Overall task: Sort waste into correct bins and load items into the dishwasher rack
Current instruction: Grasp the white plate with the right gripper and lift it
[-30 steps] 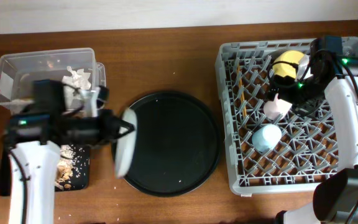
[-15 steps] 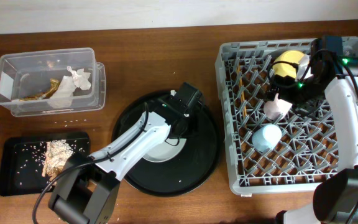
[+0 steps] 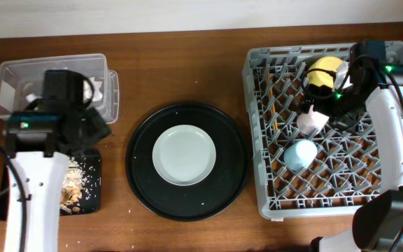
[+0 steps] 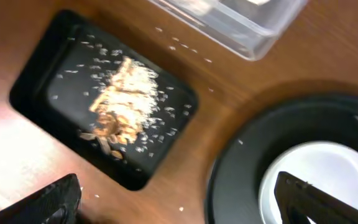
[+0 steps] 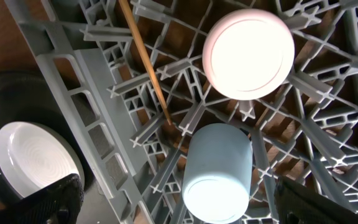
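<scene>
Over in the dishwasher rack (image 3: 254, 126) we already see the yellow bowl (image 3: 325, 72), pink cup (image 5: 248, 53), blue cup (image 5: 216, 171) & chopsticks (image 5: 146, 65), and food scraps (image 4: 123, 93) lie in the shallow black tray (image 4: 36, 87), so approx. only the grey plate (image 3: 183, 155) is left, sitting mid the round black tray (image 3: 142, 189), well apart from the rack. Both the left gripper (image 4: 179, 202) and the right gripper (image 5: 179, 202) stand spread wide w/ nothing held. We can't make out the napkin: the left arm (image 3: 37, 189) covers most of the clear box (image 3: 19, 68), cut off in the wrist view.
</scene>
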Robot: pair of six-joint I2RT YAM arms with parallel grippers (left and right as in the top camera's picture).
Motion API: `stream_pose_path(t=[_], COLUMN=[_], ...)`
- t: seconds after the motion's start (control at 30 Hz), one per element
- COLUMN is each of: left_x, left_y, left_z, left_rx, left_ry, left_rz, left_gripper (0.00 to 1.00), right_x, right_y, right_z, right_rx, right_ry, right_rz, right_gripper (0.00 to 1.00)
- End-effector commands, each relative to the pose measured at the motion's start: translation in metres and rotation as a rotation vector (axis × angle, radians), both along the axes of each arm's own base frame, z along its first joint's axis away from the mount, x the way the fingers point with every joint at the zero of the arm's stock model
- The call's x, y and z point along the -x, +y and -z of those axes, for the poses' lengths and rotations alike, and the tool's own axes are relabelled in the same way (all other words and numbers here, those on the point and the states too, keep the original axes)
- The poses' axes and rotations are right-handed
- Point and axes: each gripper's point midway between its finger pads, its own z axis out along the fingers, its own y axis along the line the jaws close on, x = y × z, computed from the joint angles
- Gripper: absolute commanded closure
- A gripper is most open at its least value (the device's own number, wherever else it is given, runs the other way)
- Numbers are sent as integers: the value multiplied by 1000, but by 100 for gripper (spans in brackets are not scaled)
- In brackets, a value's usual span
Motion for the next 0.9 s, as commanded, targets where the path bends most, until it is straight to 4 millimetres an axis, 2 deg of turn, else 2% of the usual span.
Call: stream_pose_path(t=[0.0, 0.03, 0.13, 0.17, 0.2, 0.23, 0.27, 0.3, 0.33, 0.37, 0.4, 0.43, 0.47, 0.53, 0.57, 0.6, 0.67, 0.7, 0.73, 0.77, 0.87], left_x=[12, 13, 13, 16, 22, 27, 29, 29, 29, 29, 29, 29, 29, 29, 29, 29, 29, 29, 29, 29, 29], left_y=[29, 30, 39, 45, 57, 65, 67, 68, 68, 68, 68, 68, 68, 68, 68, 68, 68, 68, 68, 68, 68], left_z=[-1, -1, 0, 1, 1, 2, 2, 2, 2, 2, 2, 2, 2, 2, 2, 2, 2, 2, 2, 2, 2], left_rx=[-39, -39, -9, 7, 5, 7, 7, 7, 7, 7, 7, 7, 7, 7, 7, 7, 7, 7, 7, 7, 7], left_ry=[27, 30, 16, 15, 23, 31, 33, 33, 33, 33, 33, 33, 33, 33, 33, 33, 33, 33, 33, 33, 33], left_rz=[-89, -90, -136, -164, -210, -242, -251, -254, -254, -253, -253, -253, -253, -253, -253, -253, -253, -253, -253, -253, -253], left_gripper=[1, 1, 1, 1, 1, 1, 1, 1, 1, 1, 1, 1, 1, 1, 1, 1, 1, 1, 1, 1, 1], right_x=[-1, -1, 3, 16, 19, 28, 35, 43, 54, 60, 58, 54, 52, 46, 40, 42, 29, 23, 18, 11, 6], right_y=[-3, -3, 32, 45, 72, 95, 106, 122, 149, 167, 174, 179, 197, 233, 258, 262, 266, 266, 263, 258, 260], right_z=[-11, -11, -21, -24, -39, -47, -46, -44, -38, -28, -9, -3, 2, 12, 23, 25, 24, 32, 44, 67, 118], right_rx=[18, 15, -192, -269, -404, -467, -466, -448, -394, -296, -40, 93, 182, 205, 189, 183, 181, 202, 231, 284, 326], right_ry=[-33, -36, -39, 13, -41, -71, -56, -32, -1, 35, 66, 42, -3, -71, -104, -100, -154, -176, -182, -179, -107], right_rz=[3, 3, -36, -42, -177, -320, -369, -434, -545, -576, -478, -429, -416, -434, -467, -475, -462, -452, -444, -433, -444], right_gripper=[1, 1, 1, 1, 3, 5, 5, 6, 7, 8, 7, 7, 7, 7, 7, 7, 7, 7, 7, 7, 8])
